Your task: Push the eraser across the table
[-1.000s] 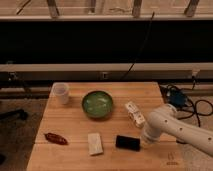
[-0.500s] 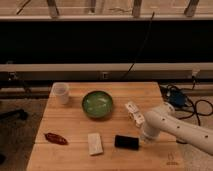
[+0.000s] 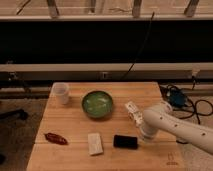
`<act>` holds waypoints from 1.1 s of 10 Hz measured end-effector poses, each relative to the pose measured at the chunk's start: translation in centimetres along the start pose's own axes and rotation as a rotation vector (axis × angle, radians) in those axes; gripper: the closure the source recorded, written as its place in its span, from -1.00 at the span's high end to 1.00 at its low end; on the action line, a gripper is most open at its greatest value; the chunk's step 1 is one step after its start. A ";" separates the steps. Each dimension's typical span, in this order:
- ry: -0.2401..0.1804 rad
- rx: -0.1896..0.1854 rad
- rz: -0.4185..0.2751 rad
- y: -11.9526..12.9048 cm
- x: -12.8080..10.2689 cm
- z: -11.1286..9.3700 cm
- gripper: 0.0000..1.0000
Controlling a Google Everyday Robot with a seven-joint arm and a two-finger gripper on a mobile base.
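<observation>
One white arm [image 3: 176,128] enters from right, cut off at frame edge, angled down to table [image 3: 75,124]. Tool [image 3: 145,135] at arm's end mostly hidden by wrist; spread or pressed together, cannot tell. Tool just right of eraser [image 3: 125,142], contact unclear. Eraser flat, black, rounded corners, near front edge, close to pale block [image 3: 94,143]. Patterned box [image 3: 132,111] partly behind arm. Table light wood planks; round green bowl [image 3: 97,104] mid-table.
</observation>
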 end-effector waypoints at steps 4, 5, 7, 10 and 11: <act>0.007 0.000 -0.023 -0.3 -0.6 0.0 -1.00; 0.008 0.000 -0.028 -0.3 -0.8 0.0 -1.00; 0.011 0.001 -0.038 -0.5 -1.0 0.0 -1.00; 0.015 0.001 -0.055 -0.7 -1.5 0.1 -1.00; 0.016 0.001 -0.060 -0.8 -1.6 0.1 -1.00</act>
